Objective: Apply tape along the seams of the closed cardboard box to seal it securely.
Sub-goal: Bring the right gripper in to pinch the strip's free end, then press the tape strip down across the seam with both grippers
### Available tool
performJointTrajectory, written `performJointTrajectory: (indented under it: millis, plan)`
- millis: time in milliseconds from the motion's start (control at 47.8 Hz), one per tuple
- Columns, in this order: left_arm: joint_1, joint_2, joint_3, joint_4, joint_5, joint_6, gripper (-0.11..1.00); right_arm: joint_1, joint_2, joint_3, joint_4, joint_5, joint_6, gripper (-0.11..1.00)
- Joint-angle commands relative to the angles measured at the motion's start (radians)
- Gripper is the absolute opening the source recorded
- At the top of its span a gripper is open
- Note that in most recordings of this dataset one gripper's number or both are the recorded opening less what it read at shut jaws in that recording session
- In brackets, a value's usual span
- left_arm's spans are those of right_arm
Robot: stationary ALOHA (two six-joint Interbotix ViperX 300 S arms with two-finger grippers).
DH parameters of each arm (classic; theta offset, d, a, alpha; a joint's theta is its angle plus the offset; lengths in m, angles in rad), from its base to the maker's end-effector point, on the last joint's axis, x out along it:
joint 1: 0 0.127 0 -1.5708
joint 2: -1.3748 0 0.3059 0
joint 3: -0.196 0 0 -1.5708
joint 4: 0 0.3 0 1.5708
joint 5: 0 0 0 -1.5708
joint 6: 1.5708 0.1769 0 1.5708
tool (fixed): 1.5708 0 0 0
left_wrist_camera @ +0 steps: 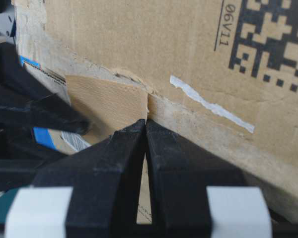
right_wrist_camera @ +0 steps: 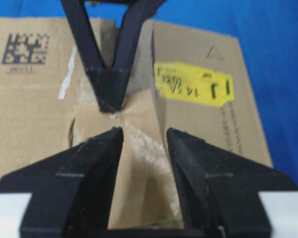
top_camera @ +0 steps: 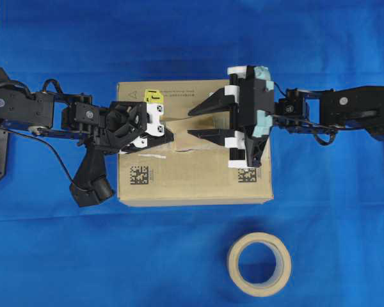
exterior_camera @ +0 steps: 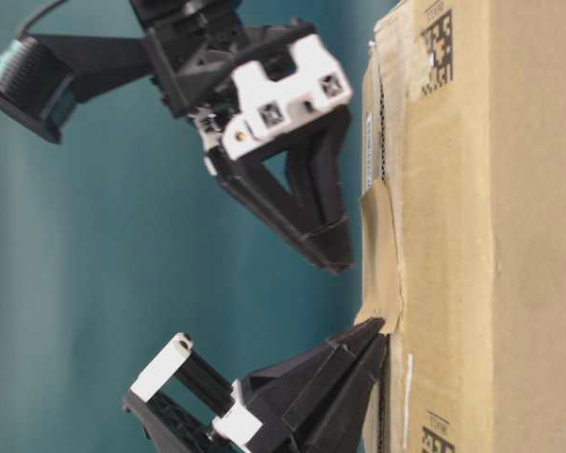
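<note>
**Tape strip pinned on the box top between two claws**

The tape (right_wrist_camera: 139, 163) is laid on top of the cardboard box (top_camera: 192, 182), over the seams (top_camera: 179, 151) near the middle. Its left end is pressed by the left claw (top_camera: 171, 135), whose tips are seen closed together in the left wrist view. The right claw (top_camera: 195, 123) is held open, straddling the strip. Only the overhead and right wrist views show the yellow sticker (right_wrist_camera: 193, 84) beside the strip; a gap between the right claw and the box is revealed at table level. A tape roll (top_camera: 259, 263) is set apart on the blue surface (top_camera: 345, 211), which is seen on every side of the box.
</note>
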Motion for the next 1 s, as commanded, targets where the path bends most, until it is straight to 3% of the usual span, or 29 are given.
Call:
performJointTrajectory:
  millis: [0,585,983]
  plan:
    - [0.002,-0.014,-0.017,-0.002,-0.003,-0.003,0.00,0.008,0.000,-0.023,0.003,0.000,0.005,0.47]
    - [0.002,-0.011,-0.026,-0.002,0.011,-0.031,0.00,0.009,0.049,-0.018,0.005,0.034,0.014,0.47]
    - [0.002,-0.009,-0.071,-0.002,0.135,-0.094,0.01,0.009,0.043,-0.009,0.006,0.043,0.015,0.47]
